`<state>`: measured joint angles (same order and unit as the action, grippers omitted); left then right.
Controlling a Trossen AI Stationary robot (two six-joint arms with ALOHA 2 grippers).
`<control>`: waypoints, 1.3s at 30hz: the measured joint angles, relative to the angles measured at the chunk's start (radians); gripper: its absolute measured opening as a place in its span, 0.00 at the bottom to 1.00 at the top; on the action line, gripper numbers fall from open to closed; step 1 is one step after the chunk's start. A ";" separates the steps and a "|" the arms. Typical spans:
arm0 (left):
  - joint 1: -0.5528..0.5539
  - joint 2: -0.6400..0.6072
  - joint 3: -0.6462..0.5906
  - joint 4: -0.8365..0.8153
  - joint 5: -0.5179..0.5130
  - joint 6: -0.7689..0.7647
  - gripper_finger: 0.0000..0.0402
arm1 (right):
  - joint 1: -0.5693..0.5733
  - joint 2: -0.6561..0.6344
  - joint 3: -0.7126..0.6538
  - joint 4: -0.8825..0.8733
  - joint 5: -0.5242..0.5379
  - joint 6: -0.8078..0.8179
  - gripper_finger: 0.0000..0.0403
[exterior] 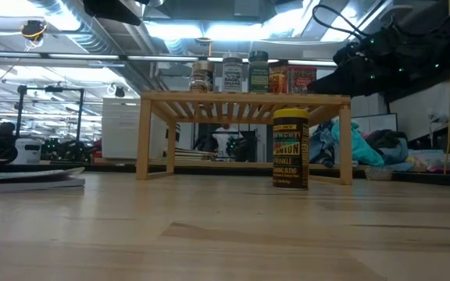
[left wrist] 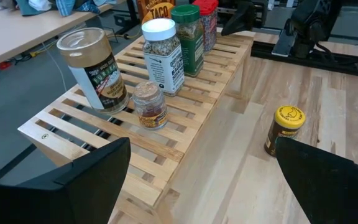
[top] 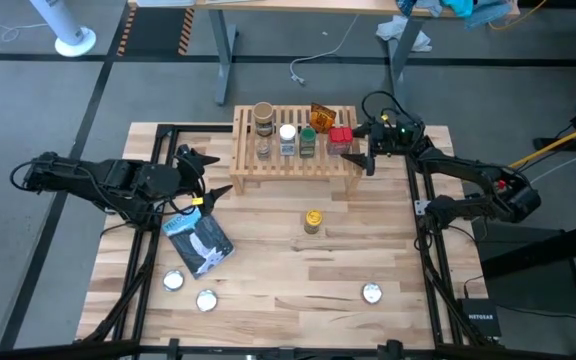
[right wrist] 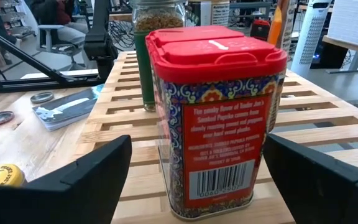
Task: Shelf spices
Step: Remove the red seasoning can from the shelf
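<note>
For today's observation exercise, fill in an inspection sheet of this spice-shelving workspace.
Surface: wooden table.
Job's things: six spices on the shelf, red tin included; yellow-lidded jar on the table.
Clutter: blue-and-white booklet, three silver discs.
Claws: left claw open at the shelf's left end; right claw open around the red tin.
Cables: yellow cable at right.
Surroundings: desk legs behind.

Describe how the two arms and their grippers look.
Both arms are dark, jointed and matte. The left gripper has two pointed black fingers. The right gripper is alike, with black cables looping over its wrist and small green lights there. The right arm shows a small red mark.
</note>
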<state>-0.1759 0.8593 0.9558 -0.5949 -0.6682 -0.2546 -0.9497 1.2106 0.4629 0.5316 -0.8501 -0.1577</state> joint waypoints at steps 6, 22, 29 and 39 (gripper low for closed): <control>0.000 0.000 0.000 0.000 0.000 0.000 0.98 | 0.000 0.000 0.000 0.000 0.001 0.020 0.81; 0.000 0.000 0.000 0.000 0.000 0.000 0.98 | 0.000 -0.002 0.001 -0.005 0.004 0.055 0.51; 0.000 0.000 0.000 0.000 0.000 0.000 0.98 | 0.000 -0.002 0.001 -0.003 0.008 0.089 0.53; 0.000 0.000 0.000 0.000 0.000 0.000 0.98 | 0.000 -0.005 0.001 -0.004 -0.014 0.106 0.50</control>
<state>-0.1760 0.8593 0.9558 -0.5949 -0.6682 -0.2546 -0.9497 1.2057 0.4637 0.5276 -0.8639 -0.0521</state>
